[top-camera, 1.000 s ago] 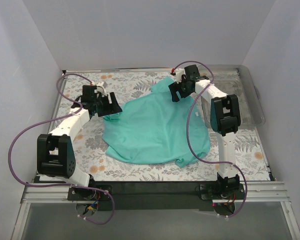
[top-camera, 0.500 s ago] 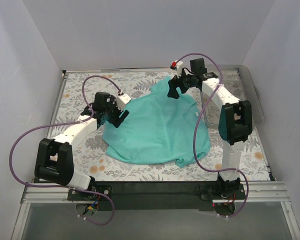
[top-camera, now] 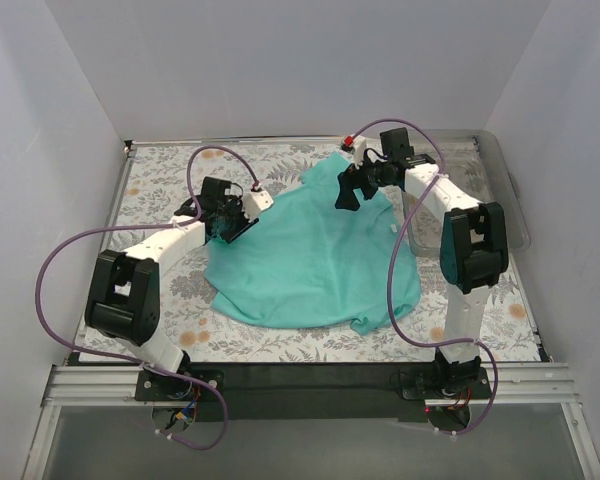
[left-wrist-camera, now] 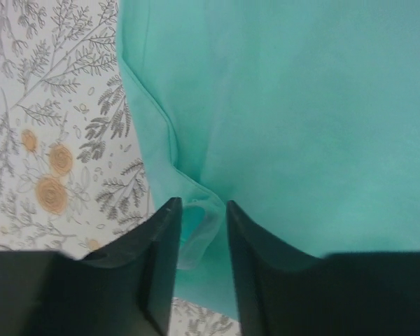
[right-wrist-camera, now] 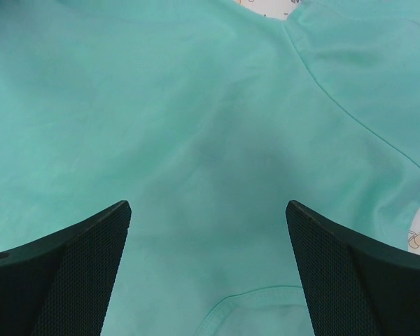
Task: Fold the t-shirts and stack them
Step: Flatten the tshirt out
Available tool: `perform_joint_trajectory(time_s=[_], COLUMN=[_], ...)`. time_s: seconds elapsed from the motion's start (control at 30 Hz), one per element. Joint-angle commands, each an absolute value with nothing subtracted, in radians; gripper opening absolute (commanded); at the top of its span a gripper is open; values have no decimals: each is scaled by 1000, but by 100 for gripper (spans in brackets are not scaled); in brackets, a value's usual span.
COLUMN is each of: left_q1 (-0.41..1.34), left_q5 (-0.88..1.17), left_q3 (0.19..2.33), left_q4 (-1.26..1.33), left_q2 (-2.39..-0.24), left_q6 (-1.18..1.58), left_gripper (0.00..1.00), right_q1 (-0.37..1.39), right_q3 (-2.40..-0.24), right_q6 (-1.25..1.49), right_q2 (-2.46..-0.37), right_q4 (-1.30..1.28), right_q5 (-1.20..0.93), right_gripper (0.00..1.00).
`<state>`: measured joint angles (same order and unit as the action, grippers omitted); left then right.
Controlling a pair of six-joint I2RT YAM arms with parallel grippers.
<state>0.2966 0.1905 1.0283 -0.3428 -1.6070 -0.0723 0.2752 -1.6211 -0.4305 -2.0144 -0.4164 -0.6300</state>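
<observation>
The teal-green t-shirt point(top-camera: 310, 260) lies spread and rumpled on the middle of the floral table, unfolded. My left gripper point(top-camera: 240, 224) is low at the shirt's far-left edge. In the left wrist view its jaws point(left-wrist-camera: 204, 206) stand narrow, with a raised fold of the shirt's point(left-wrist-camera: 301, 105) hem bunched between them. My right gripper point(top-camera: 346, 192) hovers over the shirt's far end, open and empty. In the right wrist view its jaws point(right-wrist-camera: 208, 206) stand wide apart over flat cloth point(right-wrist-camera: 196, 105), with a curved seam just below them.
A clear plastic bin point(top-camera: 500, 200) stands at the back right, beside the right arm. The floral table cover point(top-camera: 170, 170) shows bare to the shirt's left and along the front. White walls enclose the table on three sides.
My left gripper has lowered at the shirt's left edge and narrowed its jaws on the hem. My right gripper has risen over the far end, still open.
</observation>
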Motion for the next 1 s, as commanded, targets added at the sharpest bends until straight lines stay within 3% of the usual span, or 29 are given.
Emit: perform_joint_trajectory(time_s=[0.0,0.1,0.23,0.43,0.7,0.97], left_q1=[302,302,302,292,131,72], left_q5=[150,126,103,22,34,101], left_q3=[1065,1066,1071,1071,1201,1237], left_q4=[-336,-324,-313,-253,-228,-259], left_q2=[-1629,-1644,-1640,-1608,-1681,-1755], left_q6=[-89,-74,-63,-6,326,534], left_gripper=[28,10,0,0,0,0], right_q1=[273,273,273,270,272,273], right_q3=[-1623,-1623,-1623,-1626,-1672,-2067], right_q6=[-443,-439,-440,-443,-445,-122], right_q2=[-1956,-1953,-1950,-1950,-1974,-2257], right_q4=[-399,-399,-400,-399,-399,-380], right_q5=[-664,-672,-670,-663,-640,-442], right_gripper=[82,82,82,82,82,80])
